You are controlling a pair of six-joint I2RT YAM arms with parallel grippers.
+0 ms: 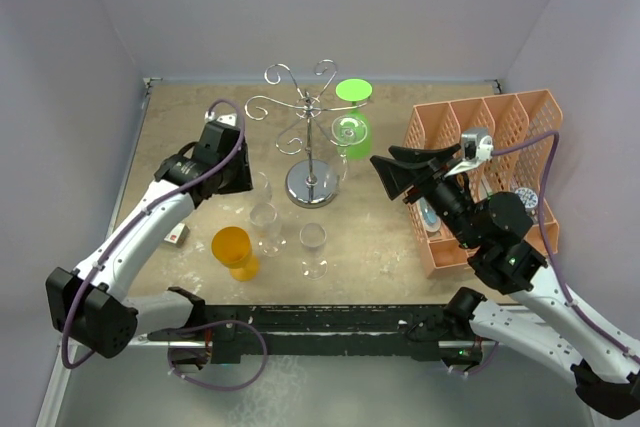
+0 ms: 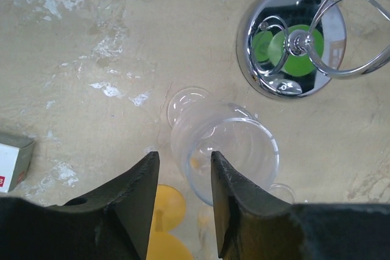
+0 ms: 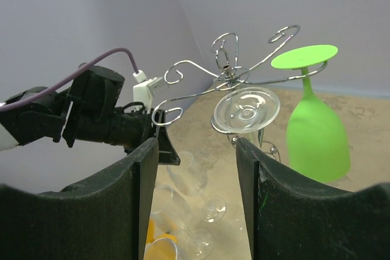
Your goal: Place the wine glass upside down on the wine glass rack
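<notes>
The silver wire wine glass rack (image 1: 312, 137) stands at mid-table on its round chrome base (image 2: 291, 41). A green glass (image 1: 352, 112) and a clear glass (image 3: 247, 109) hang upside down from its arms. My left gripper (image 1: 248, 179) is open and low over an upright clear wine glass (image 2: 225, 150). The near left wall of the glass's rim lies between my fingers, and my right finger (image 2: 228, 193) is over the bowl. My right gripper (image 3: 198, 144) is open and empty, held high to the right of the rack and facing it.
Two more clear glasses (image 1: 265, 227) (image 1: 313, 247) and a yellow glass (image 1: 235, 252) stand near the front. An orange lattice organiser (image 1: 490, 167) fills the right side. A small white box (image 1: 177, 235) lies at the left. Walls close in the back and sides.
</notes>
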